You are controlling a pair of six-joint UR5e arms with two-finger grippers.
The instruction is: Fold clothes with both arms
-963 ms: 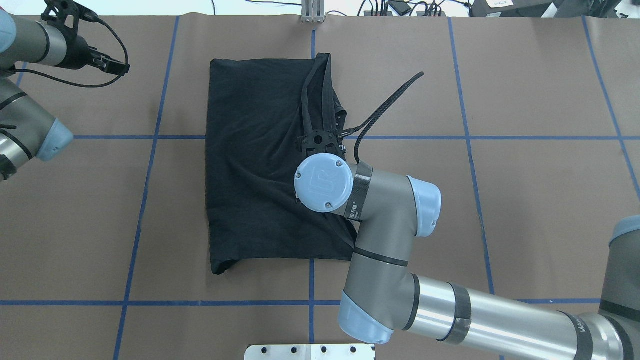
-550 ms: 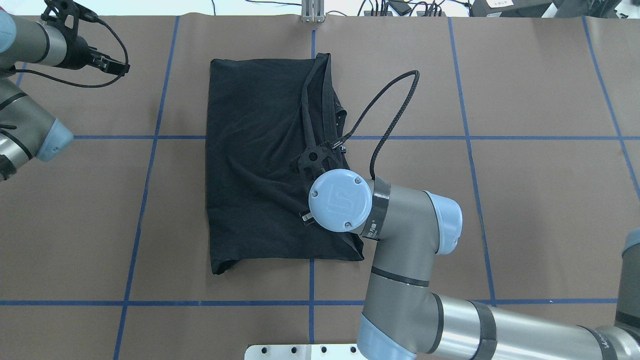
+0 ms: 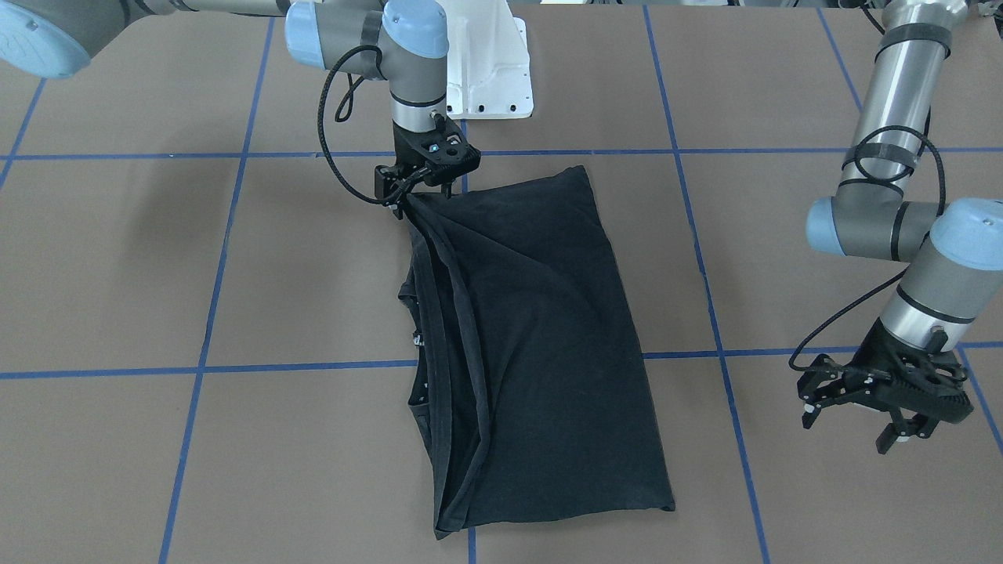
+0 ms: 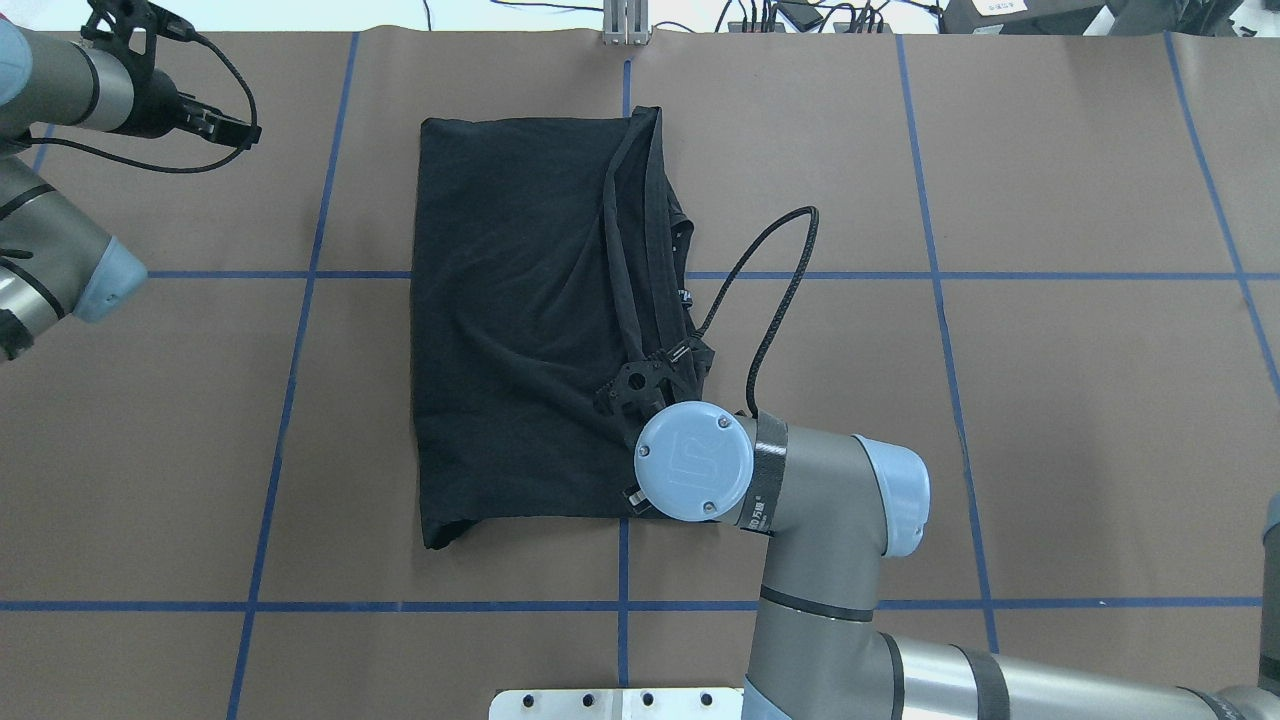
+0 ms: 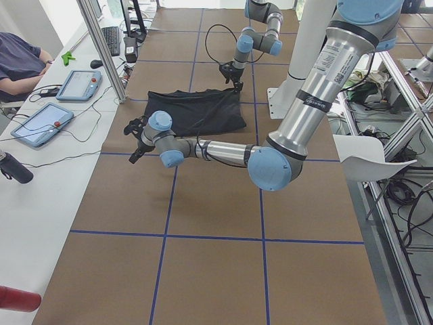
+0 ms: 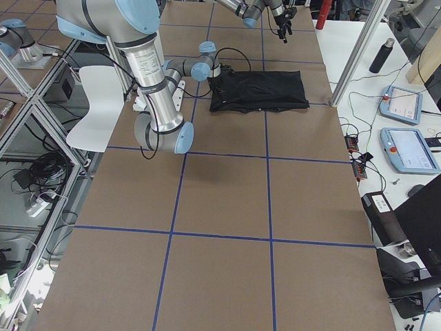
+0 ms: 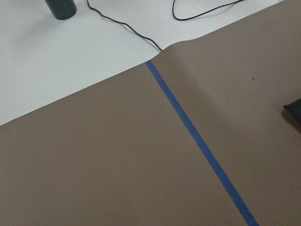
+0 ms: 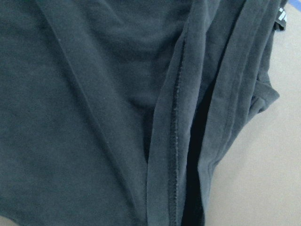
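The black T-shirt (image 4: 520, 320) lies folded lengthwise in a long rectangle mid-table, with hems bunched along its right edge (image 3: 439, 329). My right gripper (image 3: 409, 202) is open over that bunched edge near the shirt's near corner. In the overhead view its fingers are hidden under the wrist (image 4: 695, 475). The right wrist view shows mostly fabric and hem seams (image 8: 174, 117). My left gripper (image 3: 850, 429) is open and empty above bare table, well left of the shirt (image 4: 225, 130). A shirt corner (image 7: 294, 110) shows in the left wrist view.
Brown paper with blue tape lines (image 4: 300, 300) covers the table. The white pedestal base (image 3: 486, 70) stands at the robot's edge. Tablets (image 5: 40, 125) and a seated person (image 5: 17, 64) are at the far side, beyond an upright metal post (image 5: 101, 47).
My right gripper has moved toward the robot's side along the shirt's right edge. The left arm has not moved.
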